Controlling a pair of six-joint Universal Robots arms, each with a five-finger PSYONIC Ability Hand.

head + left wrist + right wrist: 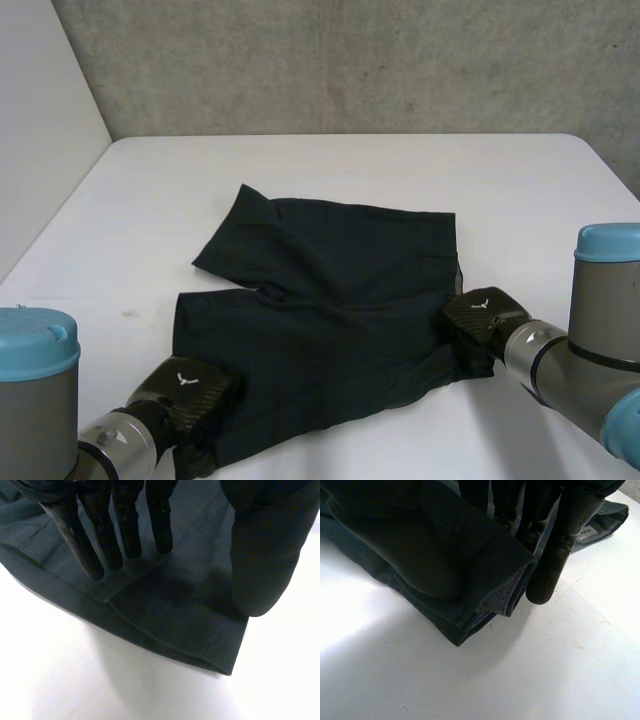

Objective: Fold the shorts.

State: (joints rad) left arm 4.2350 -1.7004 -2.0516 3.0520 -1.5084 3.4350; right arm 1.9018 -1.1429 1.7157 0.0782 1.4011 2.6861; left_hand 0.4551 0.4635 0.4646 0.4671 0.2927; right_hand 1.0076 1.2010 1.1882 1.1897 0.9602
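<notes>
My left hand (pixel 195 390) is open. Its fingers (pixel 92 555) are straight and close together, and their tips are on the dark cloth just behind the hem of one leg. My thumb (pixel 260 555) is straight too and stands apart from the fingers, above the same hem near its corner. Nothing is pinched between them. The cloth under this hand lies flat on the white table (pixel 75 670).

My right hand (pixel 480 318) is closed on the cloth. In the right wrist view my thumb presses from one side and my fingers (pixel 555 550) stand on the other side, with a thick edge of the cloth between them. This edge is a little raised from the table, with a shadow under it. One finger reaches past the cloth and its tip is just beside the edge.

The shorts (pixel 330 290) are spread in the middle of the table (pixel 350 170). The two legs point to my left side and the waist is on my right side. My left hand is at the near corner of the near leg, and my right hand is at the near end of the waist edge. The far leg lies flat and is well apart from both hands. Behind the table there is a grey concrete wall (pixel 400 60).
</notes>
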